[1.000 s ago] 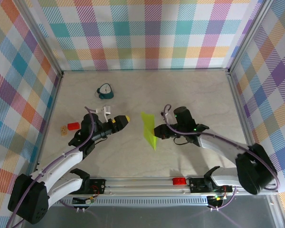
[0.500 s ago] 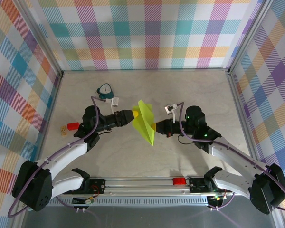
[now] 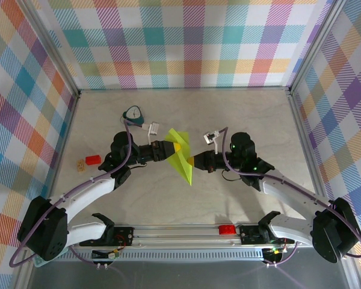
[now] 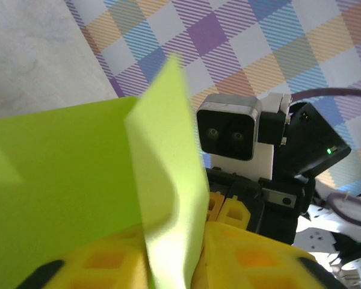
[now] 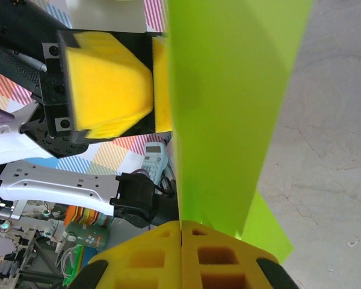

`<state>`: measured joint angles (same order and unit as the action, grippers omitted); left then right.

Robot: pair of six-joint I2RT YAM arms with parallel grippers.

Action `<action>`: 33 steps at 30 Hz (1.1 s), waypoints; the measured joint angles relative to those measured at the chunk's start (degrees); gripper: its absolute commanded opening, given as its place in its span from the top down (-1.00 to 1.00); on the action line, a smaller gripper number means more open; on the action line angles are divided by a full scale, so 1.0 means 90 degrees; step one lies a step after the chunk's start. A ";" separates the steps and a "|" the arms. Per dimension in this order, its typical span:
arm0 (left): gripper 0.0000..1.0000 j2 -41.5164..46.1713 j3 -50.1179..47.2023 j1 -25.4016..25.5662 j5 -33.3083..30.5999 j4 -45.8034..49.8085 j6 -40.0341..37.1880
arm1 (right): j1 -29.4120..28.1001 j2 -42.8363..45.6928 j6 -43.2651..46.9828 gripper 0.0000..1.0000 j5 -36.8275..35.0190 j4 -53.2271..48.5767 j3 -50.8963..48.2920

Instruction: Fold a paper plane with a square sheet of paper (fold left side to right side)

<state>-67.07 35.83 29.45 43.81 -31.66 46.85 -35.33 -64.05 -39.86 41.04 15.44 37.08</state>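
At the near edge, a small red tab (image 3: 227, 229) is sitting on the rail between the two arm bases. Beyond it, both arms are reaching inward and meeting over the middle of the bench (image 3: 240, 114). The right gripper (image 3: 193, 161) is clamping its jaws tight on the right edge of the sheet of paper (image 3: 182, 158), which is standing folded between the two grippers, its narrow point aiming at the near side. The left gripper (image 3: 175, 146) is touching the sheet's upper left part. A lime flap is running down between its yellow fingers (image 4: 246, 259), but I cannot tell whether those jaws are pinching it. Out by the left wall, a red block (image 3: 93, 159) is lying just beside a small tan piece (image 3: 79, 164). Farther back, a teal clock (image 3: 132, 113) is standing well apart from the sheet, with the plaid wall (image 3: 186, 42) rising behind it
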 measured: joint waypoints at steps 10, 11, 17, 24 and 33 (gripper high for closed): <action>0.89 0.0017 0.0002 0.0007 -0.0187 -0.0102 0.0061 | 0.0000 0.0845 0.0146 -0.13 -0.0668 -0.0491 -0.0002; 0.90 0.0024 0.0002 0.0007 -0.0197 -0.0165 0.0080 | 0.0000 0.1020 0.0177 -0.28 -0.0789 -0.0532 -0.0012; 0.90 0.0119 0.0002 0.0007 -0.0209 -0.0573 0.0226 | 0.0000 0.1496 0.0216 -0.75 -0.1129 -0.0678 -0.0090; 0.90 0.0126 0.0002 0.0017 -0.0182 -0.1151 0.0500 | -0.0002 0.0901 -0.0121 -0.81 -0.0525 -0.0379 -0.0160; 0.91 0.0087 0.0051 0.0102 -0.0134 -0.1345 0.0634 | -0.0044 0.0729 -0.0391 -0.07 -0.0121 0.0296 -0.0131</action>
<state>-66.28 36.29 30.37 42.61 -43.77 52.56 -35.73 -57.49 -43.38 39.94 18.11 35.90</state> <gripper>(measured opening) 0.050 0.603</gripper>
